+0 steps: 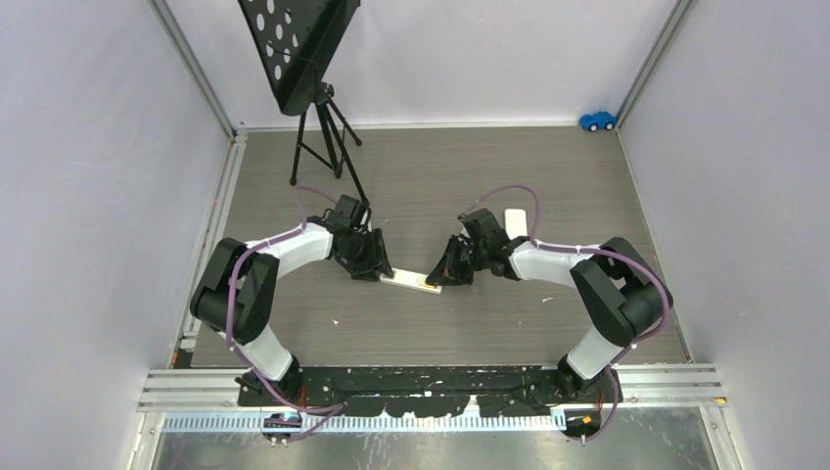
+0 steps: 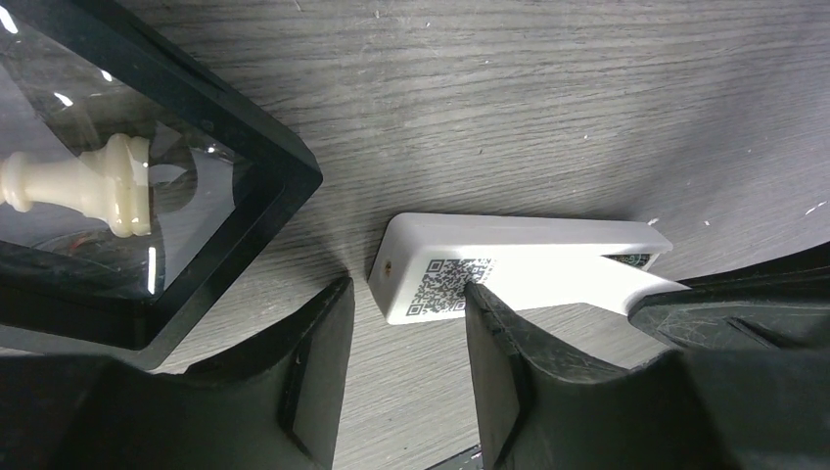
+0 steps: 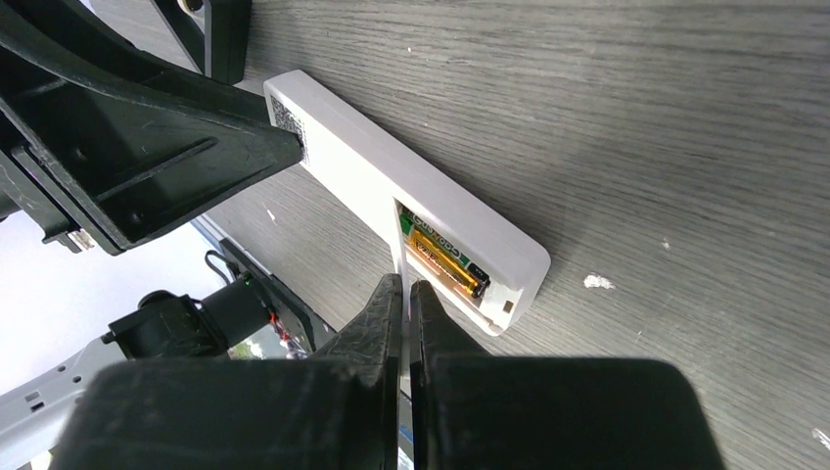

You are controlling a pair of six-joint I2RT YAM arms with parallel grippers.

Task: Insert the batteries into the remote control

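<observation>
Top: shows remote (image 1: 411,281) lying 10-to-4 o'clock, one arm at each end.
Left wrist: holds left claw (image 2: 406,292) wide at remote's end, 12 o'clock.
Right wrist: pinches thin lid (image 3: 402,257) in right claw (image 3: 406,286); finds batteries (image 3: 445,257) seated at 1 o'clock.

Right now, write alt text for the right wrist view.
A white remote lies on a grey wooden table, its battery bay open with a gold battery inside. The right gripper, nearly shut on a thin white panel, sits at the bay's edge.
</observation>
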